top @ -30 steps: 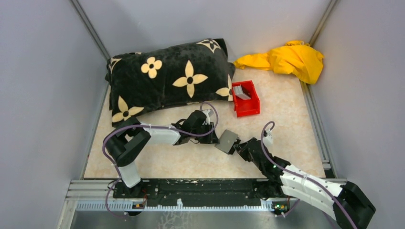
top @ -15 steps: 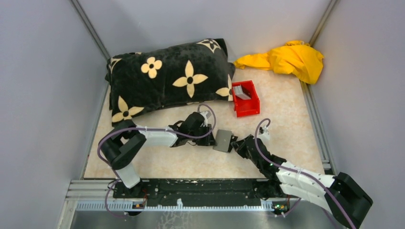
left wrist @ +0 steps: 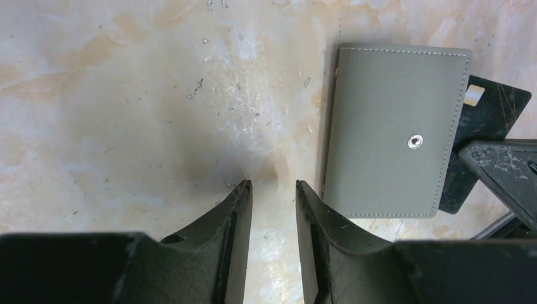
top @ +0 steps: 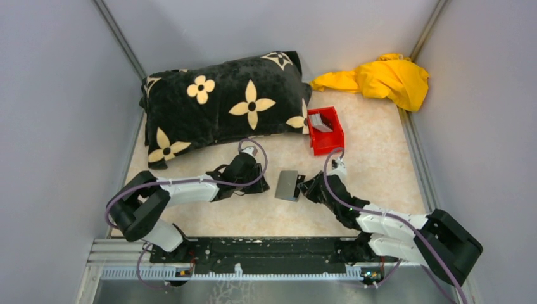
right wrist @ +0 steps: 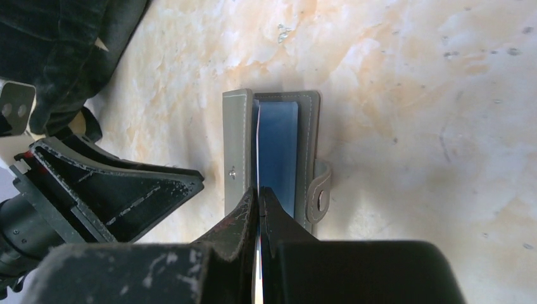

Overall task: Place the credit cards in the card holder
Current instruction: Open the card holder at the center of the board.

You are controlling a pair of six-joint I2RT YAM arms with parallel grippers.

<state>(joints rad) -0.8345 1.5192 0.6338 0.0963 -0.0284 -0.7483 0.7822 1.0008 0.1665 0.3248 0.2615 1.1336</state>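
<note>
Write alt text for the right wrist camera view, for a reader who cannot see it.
Seen from its own wrist, the right hand pinches a thin card edge-on, its far end between the flaps of a part-open grey card holder with blue lining. Behind is a pale marbled table; dark fingers of the left hand show at left.

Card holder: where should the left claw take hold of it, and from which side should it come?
Probably the card holder by its long edge nearest the left claw, coming from the side opposite the right claw. That claw pinches a credit card into the far, open edge, so the near edge is free and thin.
</note>
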